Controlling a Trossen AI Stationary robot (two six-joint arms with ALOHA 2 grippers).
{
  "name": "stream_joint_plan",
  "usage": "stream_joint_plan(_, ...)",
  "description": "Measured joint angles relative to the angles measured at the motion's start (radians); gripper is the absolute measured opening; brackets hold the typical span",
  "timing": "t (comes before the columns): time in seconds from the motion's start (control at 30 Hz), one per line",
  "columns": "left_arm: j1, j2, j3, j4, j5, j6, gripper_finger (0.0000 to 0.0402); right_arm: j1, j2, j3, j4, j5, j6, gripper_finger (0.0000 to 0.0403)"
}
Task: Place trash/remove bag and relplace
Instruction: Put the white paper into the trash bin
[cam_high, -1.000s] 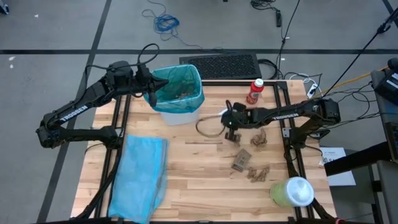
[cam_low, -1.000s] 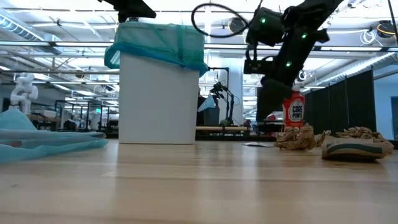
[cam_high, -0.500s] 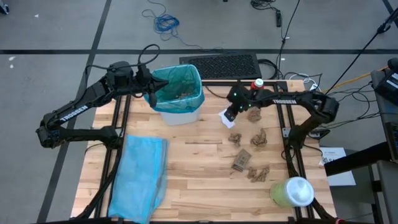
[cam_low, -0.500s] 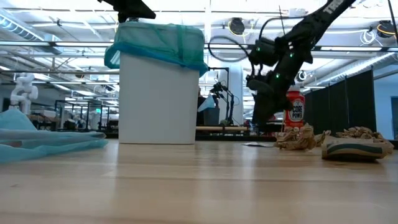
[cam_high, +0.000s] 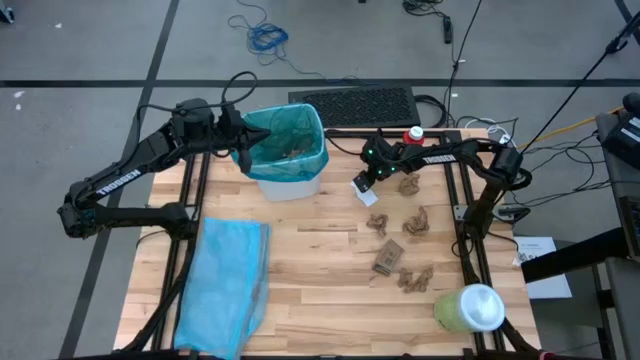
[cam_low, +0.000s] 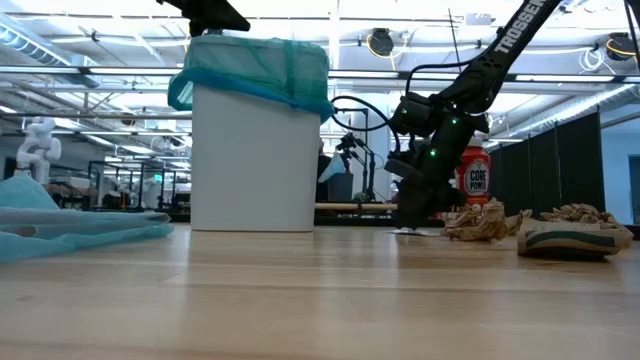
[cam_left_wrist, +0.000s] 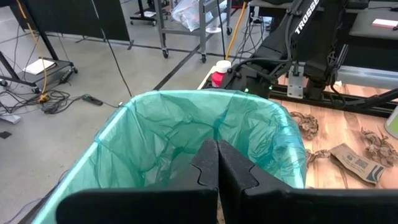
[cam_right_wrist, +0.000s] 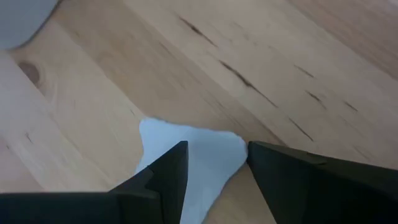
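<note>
Now the right gripper (cam_right_wrist: 214, 171) has dropped low to the table (cam_high: 320, 260), fingers apart around a white paper scrap (cam_right_wrist: 186, 155). Brown scraps (cam_high: 415, 222) lie beside it. Farther back, the left gripper (cam_left_wrist: 217, 174) stays pinched shut at the teal bag (cam_high: 290, 140) lining the white bin (cam_low: 255, 160), scraps inside.

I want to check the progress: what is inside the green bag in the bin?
Inside the bag, the high view shows a few small brown scraps near the bottom. The left gripper, shut at the rim, covers one side, so the rest is hidden.
</note>
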Motion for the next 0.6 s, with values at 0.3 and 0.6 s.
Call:
stream_joint_plan(0.3, 0.0, 0.0, 0.0, -0.007, 0.0, 0.001, 0.0, 0.005, 0.006, -0.002, 0.027, 0.013, -0.026, 0.0077)
stream_joint_plan(0.6, 0.0, 0.0, 0.0, -0.025, 0.0, 0.002, 0.0, 0.032, -0.025, -0.004, 0.018, 0.025, -0.069, 0.0002)
